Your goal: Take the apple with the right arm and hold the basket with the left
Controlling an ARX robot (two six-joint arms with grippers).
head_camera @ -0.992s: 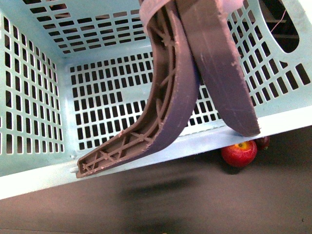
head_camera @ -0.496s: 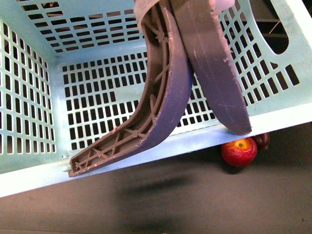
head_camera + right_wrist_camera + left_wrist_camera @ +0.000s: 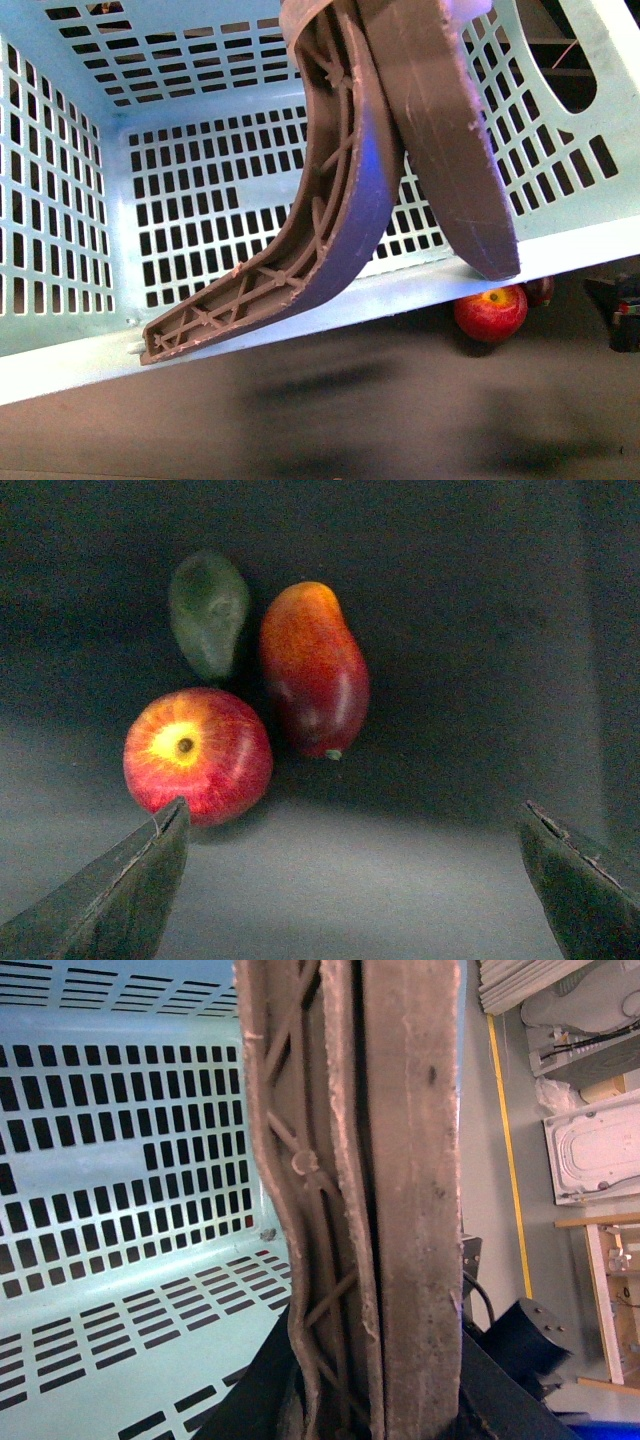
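The pale turquoise basket (image 3: 402, 294) hangs tilted above the dark table and fills most of the front view. Its two brown-grey handles (image 3: 345, 190) are pressed together. My left gripper (image 3: 375, 1390) is shut on both handles (image 3: 405, 1160), its dark jaws on either side of them. The apple (image 3: 491, 312), red with a yellow patch, lies on the table just below the basket's lower rim. In the right wrist view the apple (image 3: 198, 756) sits close ahead of one finger of my open right gripper (image 3: 352, 815), off to that side of the gap, not between the fingers.
A red-orange mango (image 3: 314, 670) and a dark green avocado (image 3: 208, 612) lie right behind the apple, the mango nearly touching it. A dark part of my right arm (image 3: 622, 310) shows at the front view's right edge. The dark tabletop (image 3: 330, 420) stretches in front.
A dark part of my right arm has come into the front view at the right edge. The basket shifted slightly left a second ago and has since held still. The apple has not moved.
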